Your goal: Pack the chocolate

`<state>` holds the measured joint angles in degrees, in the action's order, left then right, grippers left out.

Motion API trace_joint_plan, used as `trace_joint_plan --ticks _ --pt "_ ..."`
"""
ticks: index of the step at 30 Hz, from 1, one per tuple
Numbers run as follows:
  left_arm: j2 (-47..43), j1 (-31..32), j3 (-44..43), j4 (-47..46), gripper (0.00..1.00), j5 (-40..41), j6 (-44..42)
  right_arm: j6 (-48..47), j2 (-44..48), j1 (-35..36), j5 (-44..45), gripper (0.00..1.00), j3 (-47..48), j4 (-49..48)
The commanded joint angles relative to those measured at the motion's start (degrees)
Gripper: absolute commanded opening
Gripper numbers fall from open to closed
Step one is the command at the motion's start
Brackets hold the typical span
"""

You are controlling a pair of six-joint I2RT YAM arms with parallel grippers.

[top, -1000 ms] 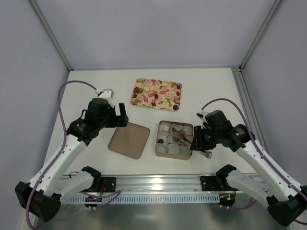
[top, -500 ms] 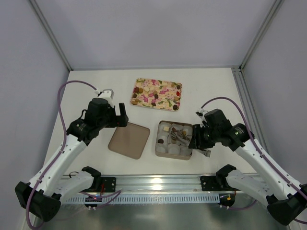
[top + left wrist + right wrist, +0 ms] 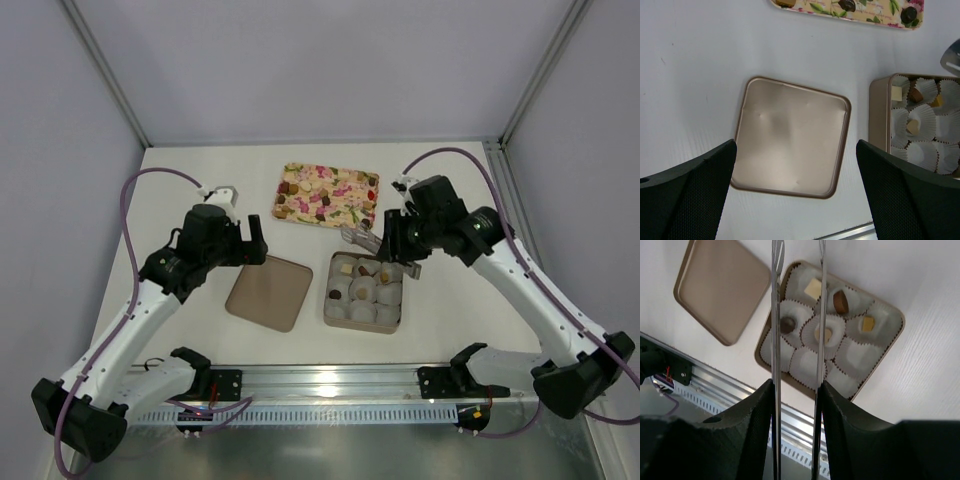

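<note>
Judging by the box [image 3: 879, 117], the packing looks a little over half done. Five pieces of chocolate [image 3: 841, 301] sit one to a cup in the white paper cups [image 3: 856, 356], across the 12 o'clock row and in the left and centre cups of the middle row. The other four of the nine cups show empty: the whole 6 o'clock row and the middle cup on the 3 o'clock side. More dark and tan pieces lie loose on the floral tray [image 3: 879, 14], which is apart from the box on the worktop [image 3: 200, 180], at roughly 11 to 12 o'clock of it. The right tool [image 3: 795, 390] is clamped on a pair of thin metal tongs [image 3: 775, 315] and hangs over the gap between tray and box. The blades stand apart, and their tips are too small to tell whether they carry anything. The left tool [image 3: 795, 150] is spread wide with nothing in it, over the lid [image 3: 790, 137] lying face-up at 9 o'clock of the box. What is left, I reckon, is four more transfers from the tray, and probably fitting the lid afterwards.
</note>
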<state>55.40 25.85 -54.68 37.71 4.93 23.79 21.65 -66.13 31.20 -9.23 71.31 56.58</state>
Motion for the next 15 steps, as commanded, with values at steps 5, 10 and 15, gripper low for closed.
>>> trace_joint_plan --ticks 5,10,15 --pt "0.5 -0.18 -1.84 -0.89 1.0 0.61 -0.32 -4.86 -17.96 -0.7 8.97 0.44 18.32 -6.83" --pt "0.41 -0.18 -1.84 -0.54 1.0 1.48 -0.94 -7.23 -33.5 -0.97 13.36 0.44 32.3 -5.25" --pt "0.68 -0.18 -1.84 -0.36 1.0 1.58 -1.2 -7.94 -43.81 -0.88 12.49 0.47 43.71 -3.05"
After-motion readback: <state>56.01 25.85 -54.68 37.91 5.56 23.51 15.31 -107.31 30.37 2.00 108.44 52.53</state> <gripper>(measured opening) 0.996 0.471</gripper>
